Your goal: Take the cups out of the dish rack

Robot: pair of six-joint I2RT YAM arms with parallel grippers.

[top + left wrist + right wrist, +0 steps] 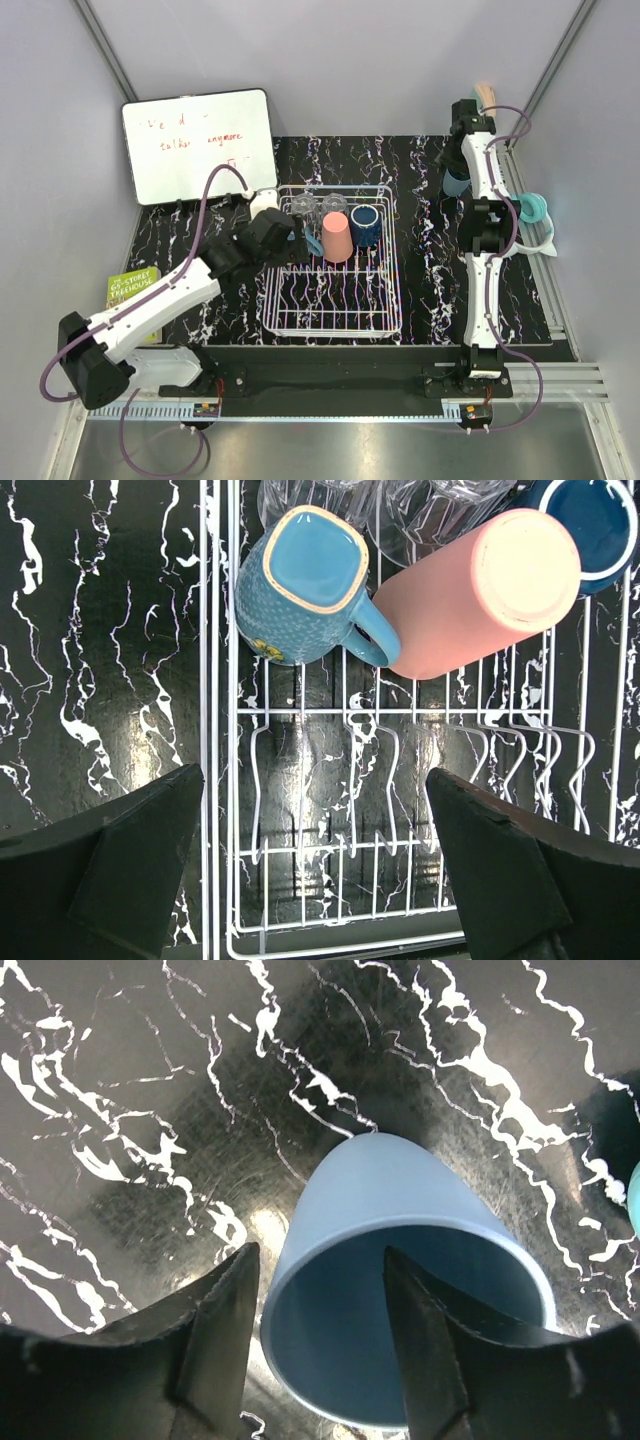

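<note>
The white wire dish rack [335, 312] sits mid-table. In its far end stand a salmon-pink tumbler [337, 238], a dark navy mug [364, 225] and two clear glasses [334, 205]. My left gripper [283, 238] hovers open over the rack's left side. In the left wrist view a light blue mug [300, 585] stands just ahead of it, beside the pink tumbler [480, 590]. My right gripper [320, 1255] is open at the far right of the table, straddling the rim of a light blue cup [400, 1190] that stands on the black marble top. One finger is outside the cup, the other inside.
A whiteboard [198, 145] leans at the back left. A green book [130, 290] lies at the left edge. Teal headphones [533, 212] rest at the right edge near the right arm. Grey walls close in on three sides.
</note>
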